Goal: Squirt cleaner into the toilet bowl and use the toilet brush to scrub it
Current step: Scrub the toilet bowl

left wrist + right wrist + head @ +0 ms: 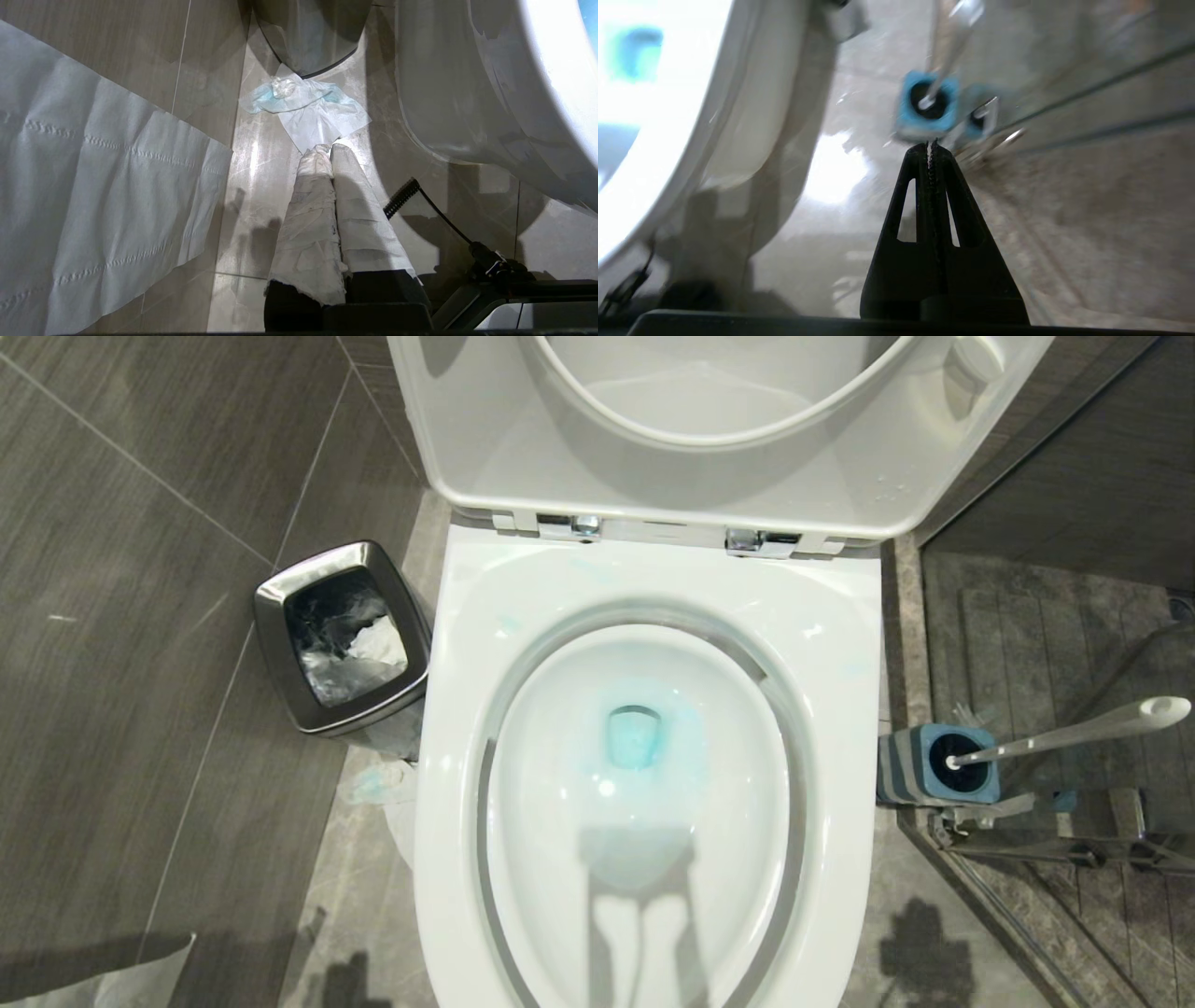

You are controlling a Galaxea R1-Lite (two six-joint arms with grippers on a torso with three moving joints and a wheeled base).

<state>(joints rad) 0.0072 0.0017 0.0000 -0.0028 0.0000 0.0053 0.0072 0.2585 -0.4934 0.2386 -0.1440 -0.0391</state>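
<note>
While neither arm shows in the head view, each wrist view shows its own gripper low beside the toilet bowl [644, 784]. The left gripper [325, 150] has its fingers [310, 219], wrapped in white paper, pressed together with nothing between them; it points at a crumpled white and blue tissue [303, 105] on the floor, with a long sheet of toilet paper [93, 196] hanging to one side. The right gripper [929, 148] is black, its fingers closed tip to tip and empty, aimed at the blue-topped holder [934, 765]. The toilet brush [1074, 728] stands in that holder on the floor to the bowl's right, its handle leaning away from the bowl. Blue liquid tints the water in the bowl. The seat and lid [728, 457] are raised. A steel waste bin [341, 639] sits on the bowl's left.
</note>
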